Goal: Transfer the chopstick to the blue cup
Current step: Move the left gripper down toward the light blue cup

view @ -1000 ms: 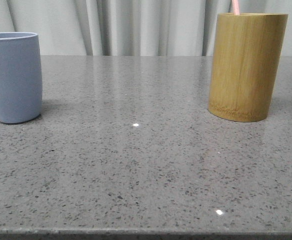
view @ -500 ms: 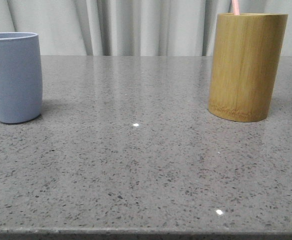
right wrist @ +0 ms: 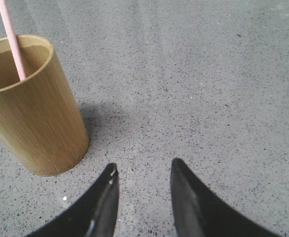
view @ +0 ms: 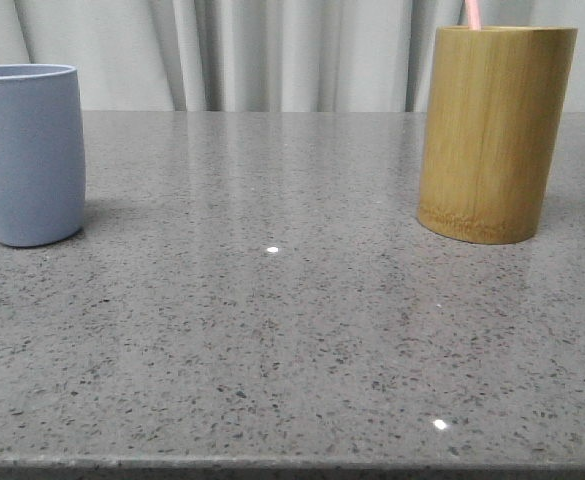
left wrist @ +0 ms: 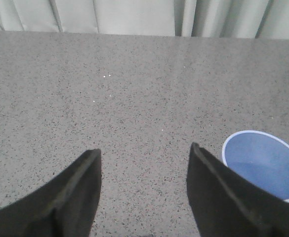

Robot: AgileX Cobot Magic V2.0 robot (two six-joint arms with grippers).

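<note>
Right pincer (right wrist: pixel 143 168) parted, empty, beside bamboo holder (right wrist: pixel 33 108).

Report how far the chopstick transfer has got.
Nothing looks done yet: the chopstick stands in the bamboo holder, and the blue cup looks empty in the left wrist view. Nothing is in hand: the left hand and right hand are open over bare table. Left to do: grasp the chopstick, lift it out, carry it across and drop it into the blue cup.

The blue cup (view: pixel 27 155) stands left, the bamboo holder (view: pixel 492 130) right, chopstick (view: pixel 471 13) inside it.
</note>
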